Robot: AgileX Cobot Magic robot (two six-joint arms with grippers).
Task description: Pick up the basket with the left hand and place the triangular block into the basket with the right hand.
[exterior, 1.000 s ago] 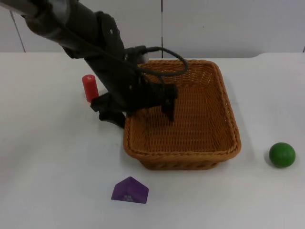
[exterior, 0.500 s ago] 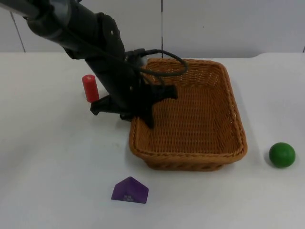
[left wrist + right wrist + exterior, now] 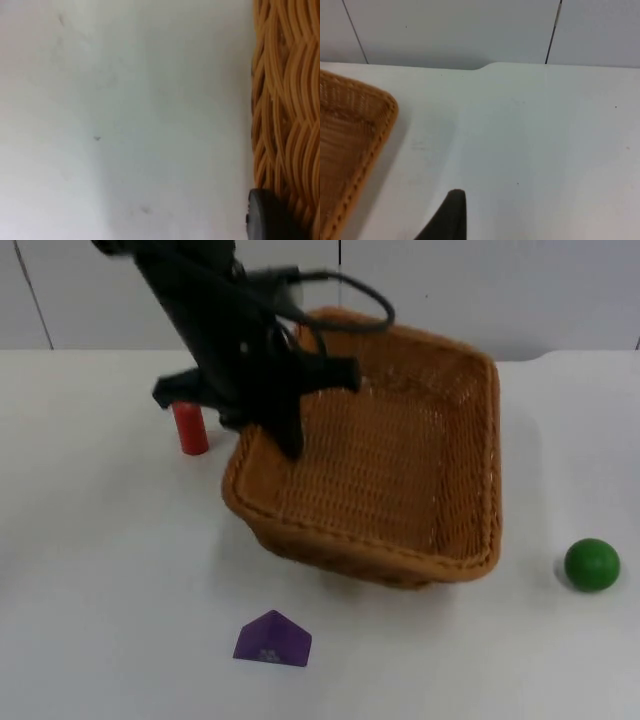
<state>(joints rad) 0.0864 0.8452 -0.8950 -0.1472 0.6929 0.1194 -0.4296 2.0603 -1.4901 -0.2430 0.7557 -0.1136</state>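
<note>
From above, the left claw (image 3: 268, 430) is clamped on the left rim of the basket (image 3: 400, 470), which hangs tilted off the counter (image 3: 100, 570) with nothing inside, the purple block (image 3: 272, 639) lying before it; the left wrist shows wicker against a fingertip (image 3: 267, 215); the right wrist shows a basket corner, that claw's state unclear.

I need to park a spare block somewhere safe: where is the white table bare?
Bare: the near left area beside the purple triangular block, and the strip between it and the green ball. Crowded: by the red cylinder, where the left tool holds the tilted woven wicker basket.
</note>
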